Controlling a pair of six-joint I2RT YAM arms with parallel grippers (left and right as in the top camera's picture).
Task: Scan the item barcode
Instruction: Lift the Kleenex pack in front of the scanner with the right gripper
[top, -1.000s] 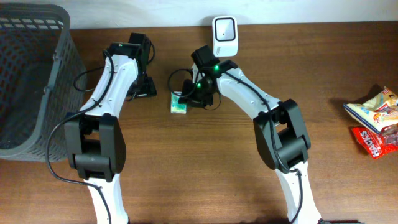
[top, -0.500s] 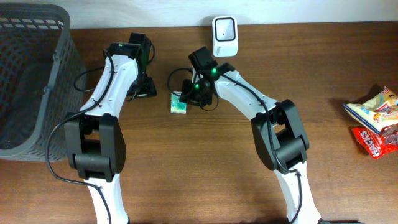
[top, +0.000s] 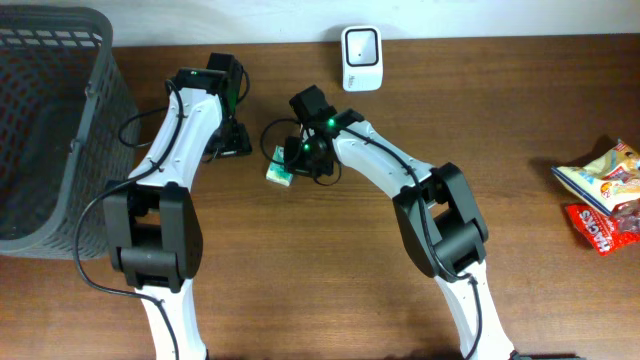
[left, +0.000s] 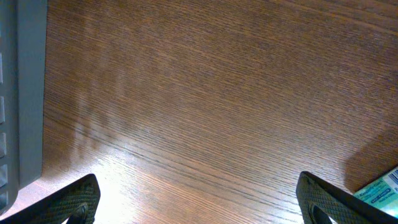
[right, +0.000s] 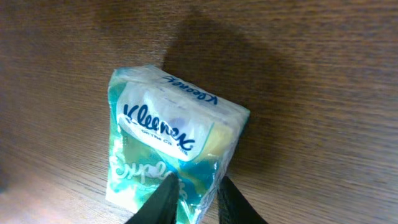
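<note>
You are at the pick-up step. Your right tool (right: 196, 200) is pinched on the near edge of the pack (right: 177, 127), its fingers almost together with soft wrapper between them. The pack lies below and left of the scanner (top: 360, 58) and sits tilted. Whether it has left the worktop (top: 330, 260) I cannot tell.

The face toward your wrist camera shows only the brand label and no barcode, so the code is probably on a hidden side. The next move should be a lift, a short carry up and right to the scanner, and a turn of the wrist to bring the coded side to its window. Go gently, as a thin pinch on loose wrapper could slip.

Your left tool (left: 199, 199) hangs left of the scanner with its fingers spread wide, holding nothing.

The basket (top: 100, 60) stands far left of the scanner, and nothing shows inside the part you can see. The snack packets (top: 600, 195), far right of the scanner, lie loose on the worktop.
</note>
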